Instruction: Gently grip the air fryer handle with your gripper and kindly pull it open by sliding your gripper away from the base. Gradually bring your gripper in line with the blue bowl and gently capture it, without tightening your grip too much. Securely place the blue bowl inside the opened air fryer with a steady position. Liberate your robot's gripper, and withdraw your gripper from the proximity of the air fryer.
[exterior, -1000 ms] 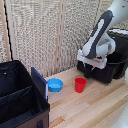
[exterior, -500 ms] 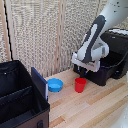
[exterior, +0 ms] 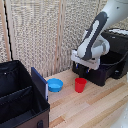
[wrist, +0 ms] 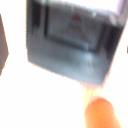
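The black air fryer stands at the exterior view's right, with its drawer slid out toward the left. The wrist view shows the drawer's dark open inside, blurred. My white gripper hangs at the drawer's front end, where the handle is hidden behind it. Its fingers are too blurred to read, and they do not show in the wrist view. The blue bowl sits on the wooden table, left of the gripper and lower in the view, apart from it.
A red cup stands between the bowl and the drawer; it also shows in the wrist view. A black fabric case with compartments fills the exterior view's left. A slatted screen stands behind.
My gripper has moved toward the exterior view's left, away from the air fryer's body, and the drawer front has come out with it. The bowl and the cup have not moved.
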